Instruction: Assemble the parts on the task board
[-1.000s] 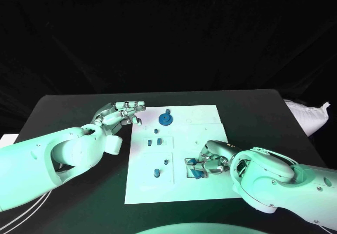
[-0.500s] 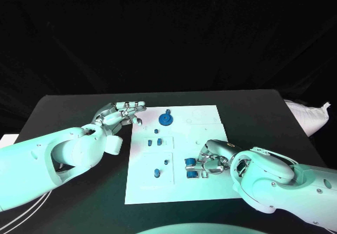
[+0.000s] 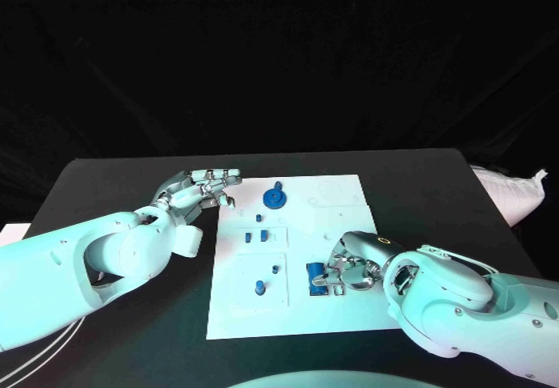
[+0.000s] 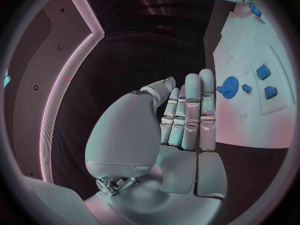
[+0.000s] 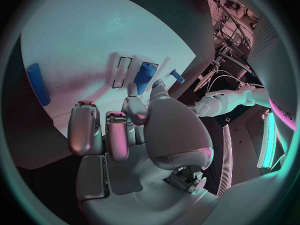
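Head view: a white task board [image 3: 338,319] lies in the middle of a black table [image 3: 116,174], with small blue parts scattered on it. The right hand [image 3: 350,267] rests low over the board's right half, its fingers curled down toward a long blue block [image 3: 314,273] lying just beside them. From above I cannot tell whether the fingers touch the block or grip it. The right wrist view shows those fingers [image 5: 87,127] bent over bare white board with nothing visibly between them, a blue bar [image 5: 144,74] beyond them next to a narrow slot [image 5: 121,71], and another blue piece [image 5: 39,83] off to one side.

The left hand [image 3: 200,187] hovers at the board's far left corner. In the left wrist view its fingers [image 4: 187,112] are straight, pressed together, and hold nothing. Near it on the board sits a round blue gear [image 3: 275,198]; two small blue pieces [image 3: 258,236] lie mid-board, and one more [image 3: 260,286] lies closer to the robot.

The likely risk is that the right hand's curled fingers knock the block out of place or push it sideways, because they crowd it so closely. A loose pinch could also drop a part short of its slot.
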`<act>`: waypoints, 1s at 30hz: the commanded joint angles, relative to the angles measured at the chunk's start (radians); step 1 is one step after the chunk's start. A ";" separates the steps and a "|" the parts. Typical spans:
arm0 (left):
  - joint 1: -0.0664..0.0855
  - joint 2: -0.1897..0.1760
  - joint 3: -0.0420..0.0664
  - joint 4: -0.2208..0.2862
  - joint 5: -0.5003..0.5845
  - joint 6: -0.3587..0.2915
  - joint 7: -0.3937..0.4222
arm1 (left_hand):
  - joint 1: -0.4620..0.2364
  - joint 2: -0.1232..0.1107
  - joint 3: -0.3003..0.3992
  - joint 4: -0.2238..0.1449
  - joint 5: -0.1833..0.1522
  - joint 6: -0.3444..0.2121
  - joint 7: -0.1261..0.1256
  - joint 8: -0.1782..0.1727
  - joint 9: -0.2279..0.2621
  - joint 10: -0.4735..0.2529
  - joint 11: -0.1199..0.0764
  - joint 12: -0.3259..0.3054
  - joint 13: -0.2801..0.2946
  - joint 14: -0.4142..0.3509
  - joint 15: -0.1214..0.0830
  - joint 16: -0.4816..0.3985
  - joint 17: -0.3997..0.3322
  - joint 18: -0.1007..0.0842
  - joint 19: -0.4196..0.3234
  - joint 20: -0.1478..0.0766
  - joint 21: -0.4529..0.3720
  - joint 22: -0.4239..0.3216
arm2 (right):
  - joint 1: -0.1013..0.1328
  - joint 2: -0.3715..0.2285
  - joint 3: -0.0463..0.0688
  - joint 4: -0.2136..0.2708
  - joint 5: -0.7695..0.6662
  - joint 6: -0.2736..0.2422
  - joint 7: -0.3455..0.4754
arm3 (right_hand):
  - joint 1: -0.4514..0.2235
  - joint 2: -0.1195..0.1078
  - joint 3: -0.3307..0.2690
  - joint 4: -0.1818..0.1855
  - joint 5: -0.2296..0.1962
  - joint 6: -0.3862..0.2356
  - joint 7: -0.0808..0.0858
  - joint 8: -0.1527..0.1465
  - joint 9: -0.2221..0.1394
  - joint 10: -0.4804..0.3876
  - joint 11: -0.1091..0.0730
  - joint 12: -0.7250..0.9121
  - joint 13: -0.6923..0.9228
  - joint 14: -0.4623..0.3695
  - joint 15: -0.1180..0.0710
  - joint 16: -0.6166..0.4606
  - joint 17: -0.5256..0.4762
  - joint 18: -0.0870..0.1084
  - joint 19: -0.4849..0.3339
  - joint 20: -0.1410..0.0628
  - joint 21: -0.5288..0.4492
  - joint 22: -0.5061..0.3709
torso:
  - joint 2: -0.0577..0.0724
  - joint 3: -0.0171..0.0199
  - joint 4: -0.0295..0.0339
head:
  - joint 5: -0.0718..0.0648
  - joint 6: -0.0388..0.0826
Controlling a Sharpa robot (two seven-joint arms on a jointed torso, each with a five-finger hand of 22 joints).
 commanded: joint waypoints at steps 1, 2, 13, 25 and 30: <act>0.000 0.001 0.001 0.002 -0.004 0.019 0.005 | -0.004 0.008 -0.006 -0.001 0.003 -0.004 0.002 0.003 0.000 -0.009 -0.001 0.007 -0.001 -0.007 -0.001 0.007 -0.001 0.010 -0.009 -0.001 -0.006 -0.001 | -0.001 -0.011 0.000 0.005 -0.044 -0.003 -0.022 | 0.019 0.002 0.002 -0.007 0.002 0.004 0.004 -0.002 0.001 0.002 -0.002 0.001 0.002 0.082 -0.003 -0.002 0.147 -0.004 -0.003 -0.003 -0.004 0.000 | 0.000 -0.0004 0.0006 | -0.002 0.002; 0.000 0.001 0.001 0.001 -0.004 0.019 0.005 | -0.004 0.008 -0.006 -0.001 0.003 -0.004 0.002 0.003 0.000 -0.009 -0.001 0.008 -0.001 -0.007 -0.001 0.007 -0.002 0.010 -0.009 0.000 -0.006 -0.001 | -0.001 -0.016 0.000 0.006 -0.043 -0.011 -0.018 | 0.023 0.005 0.002 -0.006 0.006 -0.003 0.006 -0.006 0.001 0.001 0.000 -0.001 0.001 0.082 -0.002 -0.002 0.147 -0.004 -0.003 -0.002 -0.004 0.000 | 0.000 -0.0002 0.0006 | -0.003 0.002; 0.000 0.004 0.000 -0.003 -0.004 0.018 0.004 | -0.004 0.008 -0.006 -0.001 0.003 -0.004 0.002 0.003 0.000 -0.009 -0.001 0.008 -0.001 -0.007 -0.001 0.007 -0.002 0.010 -0.009 0.000 -0.006 -0.001 | 0.060 -0.189 0.004 0.037 0.100 -0.037 0.060 | 0.071 0.034 0.003 -0.001 0.104 -0.069 0.036 -0.066 -0.023 -0.010 0.024 -0.026 -0.008 0.082 0.017 -0.002 0.148 -0.003 -0.007 0.013 -0.009 -0.003 | -0.002 -0.0009 -0.0065 | -0.034 0.013; 0.000 0.011 -0.001 -0.008 -0.004 0.021 0.003 | -0.004 0.008 -0.006 -0.001 0.003 -0.004 0.002 0.003 0.000 -0.009 -0.001 0.008 -0.001 -0.007 -0.001 0.007 -0.002 0.010 -0.009 0.000 -0.006 -0.001 | 0.091 -0.297 0.001 0.003 0.033 0.050 0.050 | 0.087 0.045 -0.001 0.009 0.134 -0.048 0.034 -0.071 -0.034 -0.014 0.023 -0.042 -0.016 0.080 0.018 -0.005 0.143 -0.002 -0.008 0.017 -0.010 -0.003 | -0.006 0.0004 -0.0159 | -0.054 0.017; -0.001 0.015 -0.001 -0.009 -0.004 0.023 0.003 | -0.004 0.008 -0.006 -0.001 0.003 -0.004 0.002 0.003 0.000 -0.009 -0.001 0.008 -0.001 -0.007 -0.001 0.007 -0.002 0.010 -0.009 0.000 -0.006 -0.001 | 0.093 -0.304 -0.006 -0.008 0.005 0.093 0.027 | 0.080 0.046 -0.009 0.022 0.136 -0.037 0.031 -0.071 -0.036 -0.015 0.021 -0.048 -0.019 0.080 0.017 -0.007 0.138 -0.002 -0.010 0.016 -0.012 -0.005 | -0.004 0.0014 -0.0137 | -0.056 0.017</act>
